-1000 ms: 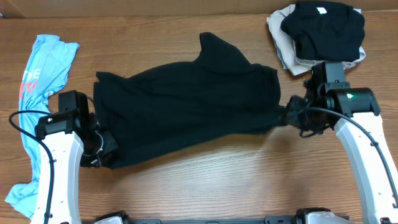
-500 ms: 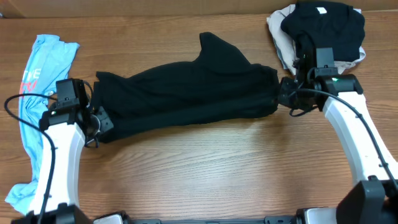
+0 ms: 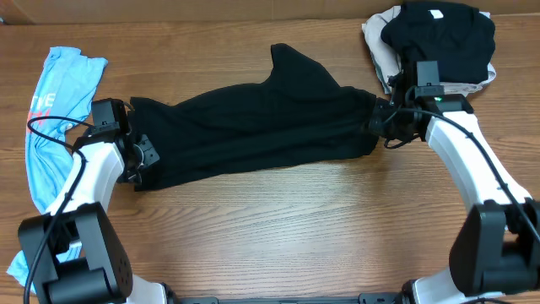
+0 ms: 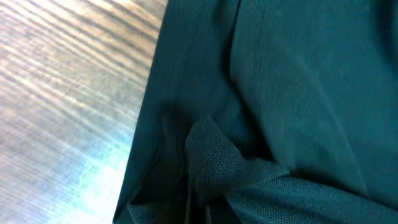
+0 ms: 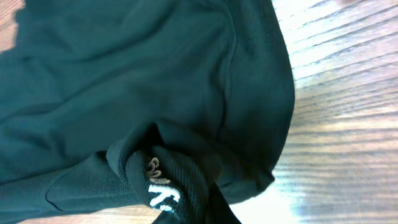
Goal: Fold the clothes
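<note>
A black T-shirt [image 3: 253, 127] lies across the middle of the table as a long band, one sleeve [image 3: 295, 67] pointing to the back. My left gripper [image 3: 139, 162] is shut on its left end, my right gripper [image 3: 380, 124] on its right end. In the left wrist view black mesh cloth [image 4: 280, 81] fills most of the frame and bunches over my gripper [image 4: 205, 211], hiding the fingers. The right wrist view shows a pinched fold with small white marks [image 5: 160, 190] at my gripper [image 5: 186, 205]. A light blue T-shirt [image 3: 55, 101] with red lettering lies at the far left.
A pile of clothes sits at the back right corner, a black one [image 3: 439, 38] on top of a beige one [image 3: 377, 38], close behind my right arm. Bare wooden table [image 3: 287, 228] stretches in front of the black T-shirt.
Both grippers have carried the shirt's front edge toward the back of the table. The shirt has gone from a wide spread to a narrower doubled band.
</note>
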Controlling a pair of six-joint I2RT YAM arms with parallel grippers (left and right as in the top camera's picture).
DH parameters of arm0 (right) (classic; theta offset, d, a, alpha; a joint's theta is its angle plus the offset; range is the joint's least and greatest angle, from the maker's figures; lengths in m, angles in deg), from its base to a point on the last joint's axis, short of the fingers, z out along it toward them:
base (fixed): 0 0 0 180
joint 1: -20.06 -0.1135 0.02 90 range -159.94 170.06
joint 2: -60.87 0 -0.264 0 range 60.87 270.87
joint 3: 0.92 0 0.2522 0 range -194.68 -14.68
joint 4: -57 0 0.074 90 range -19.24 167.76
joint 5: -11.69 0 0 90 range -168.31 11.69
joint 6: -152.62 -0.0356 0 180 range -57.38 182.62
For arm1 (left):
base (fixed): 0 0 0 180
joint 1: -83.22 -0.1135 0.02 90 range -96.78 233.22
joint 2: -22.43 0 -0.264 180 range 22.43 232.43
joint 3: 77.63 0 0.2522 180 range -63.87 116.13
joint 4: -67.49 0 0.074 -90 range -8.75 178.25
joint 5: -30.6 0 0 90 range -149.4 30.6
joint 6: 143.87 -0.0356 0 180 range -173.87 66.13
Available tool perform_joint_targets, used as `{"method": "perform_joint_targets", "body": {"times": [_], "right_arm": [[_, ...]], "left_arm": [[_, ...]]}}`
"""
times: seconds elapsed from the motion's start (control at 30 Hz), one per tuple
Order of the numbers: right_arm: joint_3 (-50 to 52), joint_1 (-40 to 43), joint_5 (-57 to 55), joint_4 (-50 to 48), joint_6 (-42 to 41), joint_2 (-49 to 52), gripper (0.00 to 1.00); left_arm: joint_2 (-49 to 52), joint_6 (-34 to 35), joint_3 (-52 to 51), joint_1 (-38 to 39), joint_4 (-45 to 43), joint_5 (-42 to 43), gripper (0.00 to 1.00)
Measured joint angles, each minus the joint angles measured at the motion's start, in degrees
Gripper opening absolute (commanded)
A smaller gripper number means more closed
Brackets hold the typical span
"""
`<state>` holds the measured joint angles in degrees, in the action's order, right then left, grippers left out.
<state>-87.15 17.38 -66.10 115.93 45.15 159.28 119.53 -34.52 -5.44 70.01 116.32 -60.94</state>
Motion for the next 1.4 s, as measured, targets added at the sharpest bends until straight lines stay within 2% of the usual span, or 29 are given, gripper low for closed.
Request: {"method": "perform_joint_targets", "body": {"times": [0.27,0.43,0.5,0.53,0.57,0.6,0.63,0.67,0.7,0.8,0.9,1.1,1.27,1.4], "right_arm": [[0.00,0.00,0.02,-3.78,0.81,3.87,0.04],[0.00,0.00,0.04,-5.86,1.03,3.87,0.04],[0.00,0.00,-0.02,-6.93,1.03,3.87,0.04],[0.00,0.00,-0.04,-7.50,1.05,3.87,0.10],[0.00,0.00,-0.15,-8.17,0.87,3.87,0.24],[0.00,0.00,-0.26,-8.83,0.76,3.87,0.47],[0.00,0.02,-0.42,-9.75,0.79,3.87,0.70],[0.00,0.02,-0.63,-10.51,1.07,3.87,0.89],[0.00,0.02,-0.70,-11.26,1.09,3.87,1.00],[-0.09,0.02,-1.07,-11.74,1.44,3.87,1.00],[-1.03,0.04,-1.07,-7.76,1.25,3.87,1.00],[-4.46,0.04,-1.11,1.46,1.22,3.02,1.00],[-4.55,-0.11,-1.31,4.39,1.46,2.03,0.81],[-1.90,-0.81,-2.10,3.39,1.14,2.03,0.78]], "left_arm": [[2.25,0.00,0.00,0.00,-6.34,0.00,0.05],[2.25,0.00,0.00,0.00,-11.78,-0.02,0.15],[2.25,-0.09,0.00,0.00,-12.98,-0.11,0.45],[2.25,-0.07,0.00,0.00,-13.64,-0.31,0.56],[2.25,0.00,0.00,0.00,-14.45,-0.50,0.73],[2.25,0.02,0.00,-0.02,-15.43,-0.72,0.85],[2.25,0.04,0.00,-0.02,-16.50,-0.90,0.93],[2.25,-0.02,0.00,-0.02,-17.51,-1.05,1.00],[2.25,-0.11,0.00,-0.02,-18.56,-1.22,1.00],[2.25,-0.07,0.59,-0.02,-18.45,-1.27,1.00],[1.95,-0.72,2.47,-0.02,-15.34,-0.24,1.00],[-4.55,-1.88,8.11,-0.02,-2.78,3.54,1.00],[-9.70,-3.39,9.99,0.17,8.33,7.67,1.00],[-9.22,-3.69,8.81,1.20,13.42,8.66,0.93]]}}
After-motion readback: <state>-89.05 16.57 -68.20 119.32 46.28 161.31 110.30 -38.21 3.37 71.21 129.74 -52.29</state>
